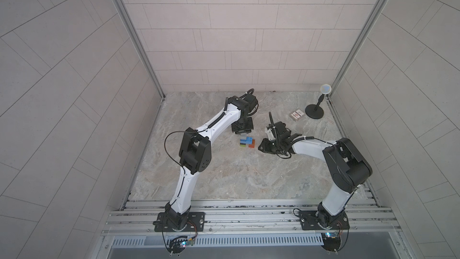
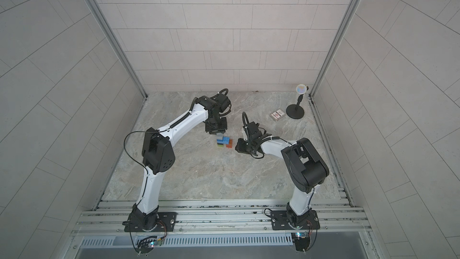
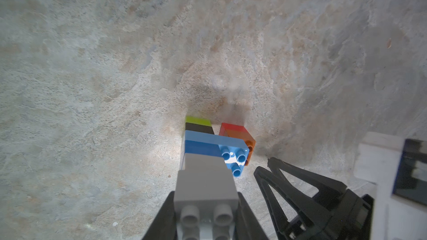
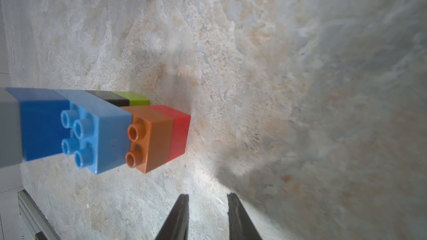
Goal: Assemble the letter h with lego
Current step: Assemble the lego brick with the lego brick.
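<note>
We are gripping the grey brick (image 3: 205, 188) atop the letter h (image 3: 201, 145), standing on the counter (image 3: 92, 65), between the left fingers (image 3: 161, 220). The right fingers (image 4: 179, 222), narrow and empty, are hovering just beside its short leg. Judging it light, rigid and slick, we are favouring the flat sidewalls.

1. Tabletop (image 1: 224, 175): flat, with a marbled grey-beige stone pattern;
2. Box (image 1: 296, 115): 1 flat red-and-white patterned box; lies on the tabletop towards the far right corner, shown in both top views;
3. Stand (image 1: 314, 111): black round base, thin stem and pale round disc head (image 1: 325, 88); upright, just beside the box, not touching it;
4. Walls (image 1: 249, 33): pale tiles on 3 sides;
5. Rails (image 1: 249, 214): aluminium, along the near edge.
</note>
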Robot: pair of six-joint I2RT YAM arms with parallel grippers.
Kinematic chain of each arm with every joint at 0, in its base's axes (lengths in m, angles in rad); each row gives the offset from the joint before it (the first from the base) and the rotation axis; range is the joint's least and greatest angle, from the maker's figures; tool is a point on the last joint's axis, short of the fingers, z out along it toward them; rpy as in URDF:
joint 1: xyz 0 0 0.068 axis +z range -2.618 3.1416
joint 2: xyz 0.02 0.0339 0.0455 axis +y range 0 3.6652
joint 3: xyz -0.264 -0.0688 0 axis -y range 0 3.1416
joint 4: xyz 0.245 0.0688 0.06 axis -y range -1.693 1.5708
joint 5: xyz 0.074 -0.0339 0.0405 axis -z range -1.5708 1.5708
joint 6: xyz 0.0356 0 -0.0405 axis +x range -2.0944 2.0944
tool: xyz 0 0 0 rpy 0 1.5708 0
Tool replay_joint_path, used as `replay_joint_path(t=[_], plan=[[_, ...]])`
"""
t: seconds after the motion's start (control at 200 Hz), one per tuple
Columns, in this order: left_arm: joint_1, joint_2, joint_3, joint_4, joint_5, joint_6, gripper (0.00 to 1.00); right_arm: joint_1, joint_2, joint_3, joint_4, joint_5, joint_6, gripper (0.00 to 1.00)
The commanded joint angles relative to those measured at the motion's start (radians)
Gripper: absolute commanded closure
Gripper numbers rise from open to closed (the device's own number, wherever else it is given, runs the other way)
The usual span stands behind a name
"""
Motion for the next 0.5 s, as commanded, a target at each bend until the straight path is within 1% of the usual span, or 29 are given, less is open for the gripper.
replay_joint_path(t=[0.0, 0.185, 0.365, 0.495], plan=[[-0.01, 0.01, 0.039, -0.079, -0.024, 0.027, 0.95, 0.003, 0.006, 0.019, 0.004, 0.01, -0.008, 0.68], [-0.018, 0.049, 0.09, -0.131, -0.022, 0.046, 0.94, 0.004, 0.007, 0.017, 0.013, 0.005, -0.003, 0.68], [-0.02, 0.061, 0.1, -0.153, -0.029, 0.058, 0.93, 0.004, 0.011, 0.019, 0.011, 0.004, -0.002, 0.68], [-0.02, 0.095, 0.146, -0.186, -0.039, 0.077, 0.89, 0.004, 0.01, 0.019, 0.012, 0.001, -0.002, 0.68]])
